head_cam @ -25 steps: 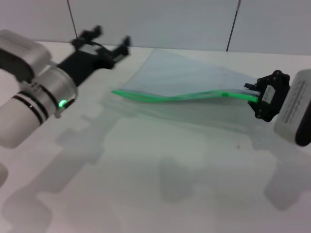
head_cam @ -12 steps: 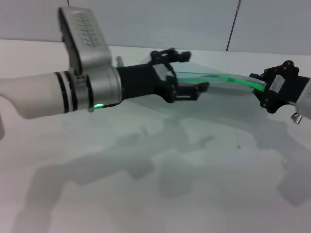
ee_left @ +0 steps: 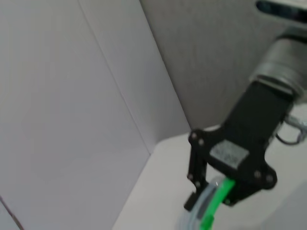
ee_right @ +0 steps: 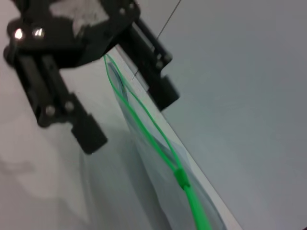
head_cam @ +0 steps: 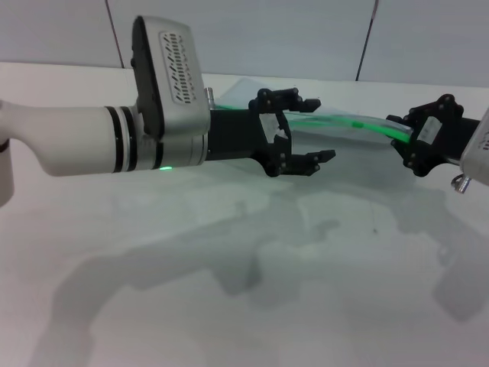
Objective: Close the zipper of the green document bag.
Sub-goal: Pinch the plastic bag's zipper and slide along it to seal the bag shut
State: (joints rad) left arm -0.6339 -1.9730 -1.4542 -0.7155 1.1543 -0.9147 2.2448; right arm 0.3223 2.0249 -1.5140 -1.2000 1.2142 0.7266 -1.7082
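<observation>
The green document bag (head_cam: 243,86) lies pale and translucent at the far side of the table, its right end lifted. Its zipper (head_cam: 357,122) is a bright green strip running to my right gripper (head_cam: 403,139), which is shut on that end; the left wrist view shows the right gripper (ee_left: 213,199) pinching the zipper (ee_left: 210,219). My left gripper (head_cam: 321,128) is open at mid-table with one finger on each side of the strip. In the right wrist view the zipper (ee_right: 144,127) passes between the left gripper (ee_right: 125,106) fingers, and a thicker green slider (ee_right: 180,178) sits further along the bag (ee_right: 158,196).
The white table (head_cam: 229,290) spreads in front of both arms. A grey panelled wall (head_cam: 267,30) rises right behind the bag. My left forearm (head_cam: 114,141) stretches across the table's left half.
My left arm has swung from the far left to the middle, and its open gripper now straddles the zipper. The right gripper holds the bag's end slightly higher.
</observation>
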